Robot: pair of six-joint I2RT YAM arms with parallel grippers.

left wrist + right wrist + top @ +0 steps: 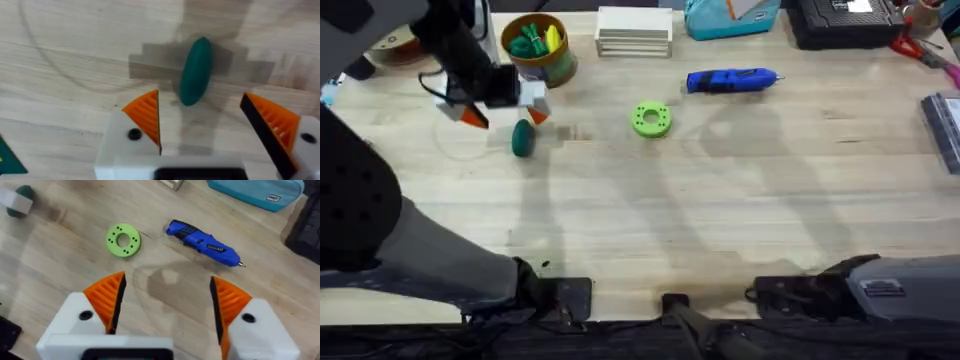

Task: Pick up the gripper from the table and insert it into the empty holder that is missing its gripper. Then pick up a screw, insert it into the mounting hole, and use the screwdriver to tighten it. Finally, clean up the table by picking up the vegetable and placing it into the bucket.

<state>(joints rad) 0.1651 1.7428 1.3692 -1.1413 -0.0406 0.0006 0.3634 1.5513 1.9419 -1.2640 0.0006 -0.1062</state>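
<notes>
The dark green vegetable (523, 138) (196, 71) lies on the table (720, 220) at the far left. My left gripper (505, 116) (207, 125) hovers open right over it, orange pads on either side of its near end and not touching it. Just behind stands the bucket (540, 50), with green and yellow pieces inside. The blue screwdriver (730, 81) (202, 242) lies at the back centre. My right gripper (167, 302) is open and empty, low near its base (880, 285). The loose gripper piece, the holder and the screw are out of view.
A bright green ring disc (651, 119) (123, 240) lies between the vegetable and the screwdriver. Along the back edge are a white box stack (634, 32), a blue pouch (730, 15) and a black case (845, 20). Bare wood spreads across the middle and front.
</notes>
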